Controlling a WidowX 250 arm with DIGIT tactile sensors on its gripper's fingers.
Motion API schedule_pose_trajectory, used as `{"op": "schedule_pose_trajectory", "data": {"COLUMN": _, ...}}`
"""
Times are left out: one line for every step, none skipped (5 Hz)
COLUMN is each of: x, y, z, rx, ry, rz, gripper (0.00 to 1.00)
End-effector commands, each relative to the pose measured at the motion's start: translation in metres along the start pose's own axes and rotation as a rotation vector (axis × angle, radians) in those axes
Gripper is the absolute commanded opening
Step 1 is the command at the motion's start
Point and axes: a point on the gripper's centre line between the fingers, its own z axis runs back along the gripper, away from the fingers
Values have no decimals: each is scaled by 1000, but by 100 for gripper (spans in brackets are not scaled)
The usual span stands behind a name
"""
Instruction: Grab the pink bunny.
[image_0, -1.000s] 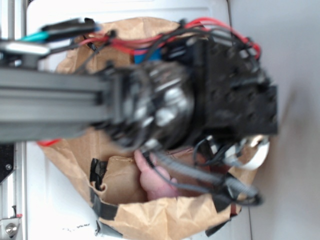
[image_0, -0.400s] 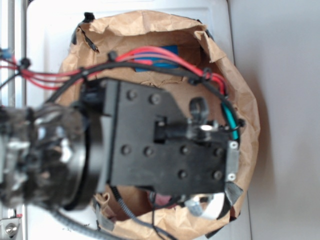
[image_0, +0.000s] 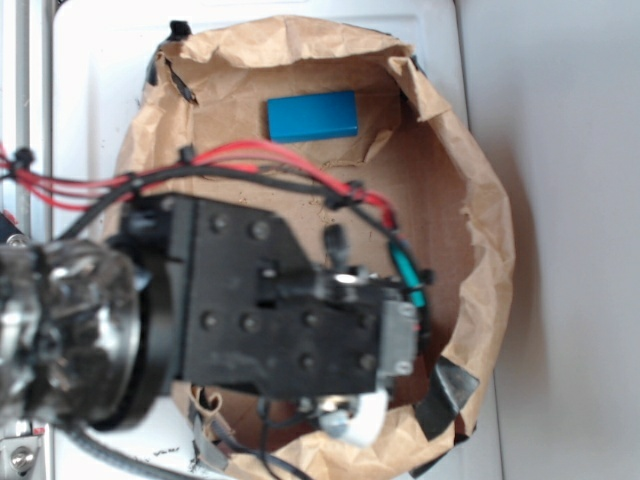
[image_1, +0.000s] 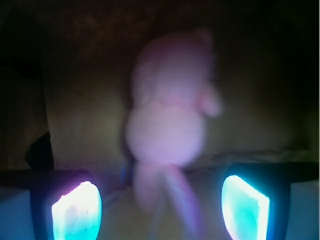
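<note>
No readable writing anywhere. Hand (image_1: 160, 205) spread, its glowing fingers (image_1: 76, 210) flanking the pink bunny (image_1: 167, 130), which lies blurred just ahead at 12 o'clock, untouched. Brown paper bag (image_0: 480, 220) on white worktop (image_0: 100, 60); blue block (image_0: 312, 116) at 12 o'clock inside.

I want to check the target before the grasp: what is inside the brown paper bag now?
Inside the paper bag a blue block lies near the far wall. The arm covers the rest in the exterior view. The wrist view shows the pink bunny, blurred, ahead of the open gripper.
</note>
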Motion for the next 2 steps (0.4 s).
{"op": "schedule_pose_trajectory", "data": {"x": 16, "y": 2, "z": 8, "rx": 56, "ry": -83, "rz": -13, "gripper": 100}}
{"op": "schedule_pose_trajectory", "data": {"x": 20, "y": 11, "z": 6, "rx": 81, "ry": -65, "rz": 11, "gripper": 100}}
